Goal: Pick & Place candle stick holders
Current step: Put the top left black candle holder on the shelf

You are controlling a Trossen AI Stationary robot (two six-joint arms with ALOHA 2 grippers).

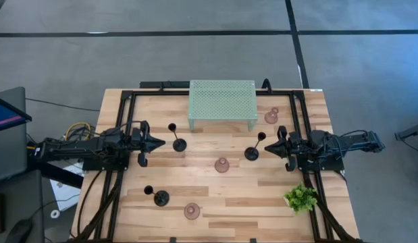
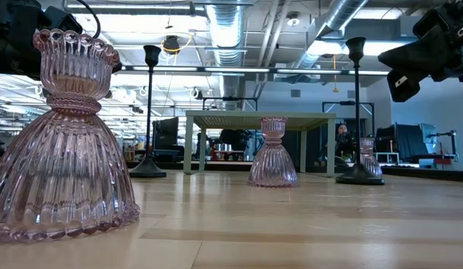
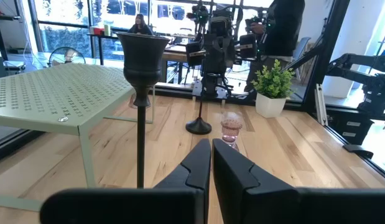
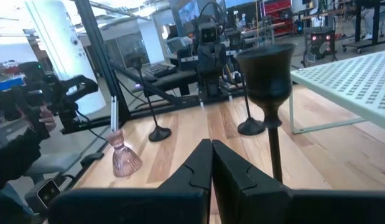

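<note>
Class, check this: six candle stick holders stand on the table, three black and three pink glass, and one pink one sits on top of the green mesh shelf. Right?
Not quite. The high view shows nothing on the mesh shelf; the nearest pink holder stands on the table beside it. The rest holds.

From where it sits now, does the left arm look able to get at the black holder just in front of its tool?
Probably yes. The left tool, shut, points at the black holder, with only bare wood between them. The mesh shelf stands farther back, out of the way. It would need to open first.
</note>
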